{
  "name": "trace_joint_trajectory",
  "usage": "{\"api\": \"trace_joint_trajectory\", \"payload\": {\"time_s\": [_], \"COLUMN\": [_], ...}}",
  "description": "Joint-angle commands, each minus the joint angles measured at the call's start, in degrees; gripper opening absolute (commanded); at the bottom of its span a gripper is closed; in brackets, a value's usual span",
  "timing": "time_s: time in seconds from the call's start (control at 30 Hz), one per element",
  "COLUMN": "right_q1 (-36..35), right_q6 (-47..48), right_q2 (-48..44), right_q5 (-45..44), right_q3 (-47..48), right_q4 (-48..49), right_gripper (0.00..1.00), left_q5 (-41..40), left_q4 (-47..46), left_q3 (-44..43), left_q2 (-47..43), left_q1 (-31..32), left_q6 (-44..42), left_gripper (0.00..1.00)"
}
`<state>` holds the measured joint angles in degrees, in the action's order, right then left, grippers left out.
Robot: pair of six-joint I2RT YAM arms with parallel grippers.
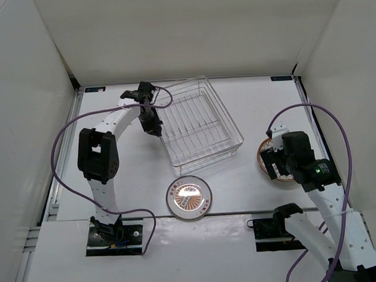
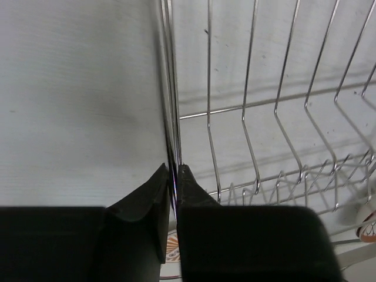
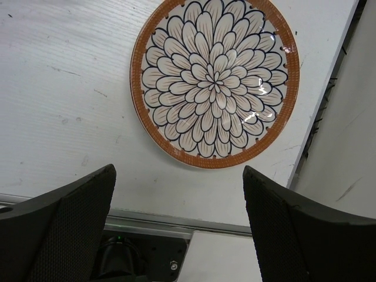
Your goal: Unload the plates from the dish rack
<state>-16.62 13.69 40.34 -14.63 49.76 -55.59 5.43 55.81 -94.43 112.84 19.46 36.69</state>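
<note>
Lying outside the dish rack (image 1: pixel 198 125): petal plate (image 3: pixel 215 82), orange-lined plate (image 1: pixel 188 198).

Dish rack (image 1: pixel 199 122) is set mid-bench (image 1: pixel 240 182), twd the back. Radial-line plate (image 1: pixel 188 198) is laid in front of it, nr front edge. Petal plate (image 3: pixel 214 82) is laid to rack's right, apart. L tool (image 1: pixel 154 129) is placed at rack's left rim.

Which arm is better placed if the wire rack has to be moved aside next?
Left. The left gripper is shut on the dish rack at its left rim wire. The right gripper hangs open above the petal plate, apart from the rack.
</note>
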Motion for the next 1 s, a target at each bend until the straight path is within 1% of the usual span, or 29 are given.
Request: {"api": "trace_joint_trajectory", "payload": {"time_s": [0.0,0.13,0.17,0.2,0.27,0.3,0.33,0.37,0.53,0.67,0.7,0.73,0.87,0.9,0.97], "right_q1": [0.27,0.10,0.19,0.19,0.19,0.19,0.01,0.10,0.01,0.10,0.19,0.01,0.10,0.10,0.01], "right_q6": [-1.56,-3.14,-3.23,-3.67,-4.02,-4.81,-5.08,-5.60,-7.54,-7.89,-7.81,-7.89,-7.81,-7.63,-7.54], "right_q2": [-0.52,-0.96,-1.22,-1.49,-1.84,-1.93,-1.93,-2.02,-2.19,-1.93,-1.49,-1.40,-0.96,-0.79,-0.44], "right_q5": [2.06,2.41,2.85,3.03,3.38,3.30,2.95,2.86,1.36,0.49,0.13,-0.74,-2.15,-2.41,-3.21], "right_q3": [0.16,0.43,0.60,0.43,0.43,0.17,0.34,0.25,0.16,0.08,0.16,0.08,0.78,0.87,1.13], "right_q4": [0.58,-0.39,-0.22,-0.22,-0.13,0.04,0.13,0.40,1.80,2.77,2.86,3.38,5.41,6.28,6.81], "right_gripper": [0.90,0.90,0.90,0.90,0.90,0.90,0.90,0.90,0.90,0.90,0.90,0.90,0.90,0.90,0.90], "left_q5": [3.44,3.71,3.19,3.01,2.22,2.04,1.87,1.78,0.11,-1.03,-1.30,-1.39,-1.13,-1.12,-1.12], "left_q4": [4.65,7.29,8.69,9.92,10.63,10.55,10.72,10.81,12.56,12.48,12.39,11.96,10.99,10.90,10.29], "left_q3": [-5.75,-9.71,-10.59,-12.86,-13.93,-14.11,-14.11,-14.20,-15.69,-15.87,-15.78,-15.78,-12.19,-11.31,-5.10], "left_q2": [0.45,2.47,3.09,3.35,3.53,3.44,3.27,2.75,0.90,-2.88,-5.67,-6.65,-15.08,-17.97,-22.64], "left_q1": [-2.32,-4.17,-4.52,-4.70,-4.96,-4.96,-4.87,-4.87,-4.87,-4.79,-4.79,-4.70,-4.61,-4.61,-4.70], "left_q6": [-3.72,-5.57,-6.10,-6.36,-7.07,-6.98,-7.07,-7.33,-7.86,-9.17,-9.70,-10.49,-14.18,-16.97,-19.45], "left_gripper": [0.16,0.15,0.18,0.31,0.45,0.65,0.87,1.00,1.00,1.00,1.00,1.00,1.00,1.00,1.00]}}
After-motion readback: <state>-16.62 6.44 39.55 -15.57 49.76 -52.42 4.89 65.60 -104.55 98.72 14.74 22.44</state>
